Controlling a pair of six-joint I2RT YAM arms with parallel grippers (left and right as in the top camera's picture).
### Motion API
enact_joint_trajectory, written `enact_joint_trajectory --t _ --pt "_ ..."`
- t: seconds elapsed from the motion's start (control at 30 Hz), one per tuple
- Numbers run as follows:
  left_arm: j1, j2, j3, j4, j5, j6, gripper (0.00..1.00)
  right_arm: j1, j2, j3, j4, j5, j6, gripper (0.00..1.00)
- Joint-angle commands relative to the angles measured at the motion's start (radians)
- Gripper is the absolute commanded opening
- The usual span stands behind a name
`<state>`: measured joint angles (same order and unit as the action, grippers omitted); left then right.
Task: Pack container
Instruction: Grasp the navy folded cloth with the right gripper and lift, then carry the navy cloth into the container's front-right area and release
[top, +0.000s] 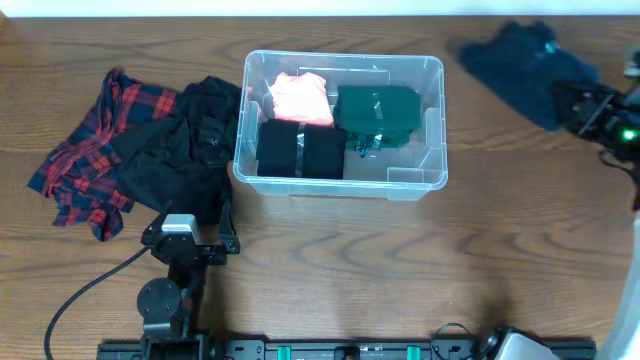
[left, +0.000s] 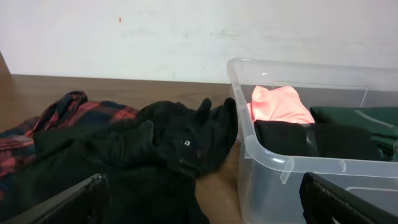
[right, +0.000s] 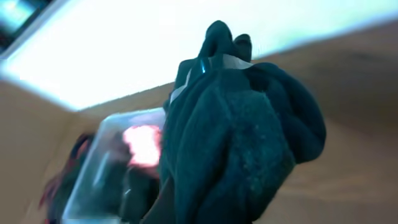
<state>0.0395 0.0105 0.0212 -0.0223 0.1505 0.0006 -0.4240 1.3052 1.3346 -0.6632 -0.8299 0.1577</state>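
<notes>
Container (top: 400, 180) holds pink, green, black clothes; right pincer (top: 568, 102) grips navy garment (top: 520, 65).

The container (top: 430, 120) is clear, glossy plastic with smooth walls that catch the light. Inside lie soft matt cloths: a pink folded cloth (top: 302, 97), a dark green folded cloth (top: 378, 110) and a black folded cloth (top: 300, 150). The tabletop (top: 400, 270) is brown wood with visible grain and a dull sheen. The plaid shirt (top: 85, 165) is thin woven cloth; the black garment (top: 190, 150) is matt. The dark blue garment (right: 249, 143) looks fuzzy, fleece-like. The left fingers (left: 68, 202) are matt black.
</notes>
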Motion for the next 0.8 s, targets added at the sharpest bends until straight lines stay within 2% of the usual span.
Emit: enact_joint_trajectory --t 0.0,0.17,0.4,0.77 --pt "0.005 -0.005 -0.017 -0.033 0.014 0.003 0.98 0.086 -0.045 0.027 0.008 -0.089 -0.103 0.01" --pt "0.005 -0.005 -0.017 -0.033 0.014 0.003 0.98 0.24 -0.029 0.027 -0.014 -0.086 -0.232 0.01" --pt "0.005 -0.005 -0.017 -0.033 0.014 0.003 0.98 0.413 0.073 0.026 -0.062 -0.05 -0.305 0.01" --pt "0.005 -0.005 -0.017 -0.033 0.014 0.003 0.98 0.496 0.229 0.026 -0.24 0.015 -0.445 0.01"
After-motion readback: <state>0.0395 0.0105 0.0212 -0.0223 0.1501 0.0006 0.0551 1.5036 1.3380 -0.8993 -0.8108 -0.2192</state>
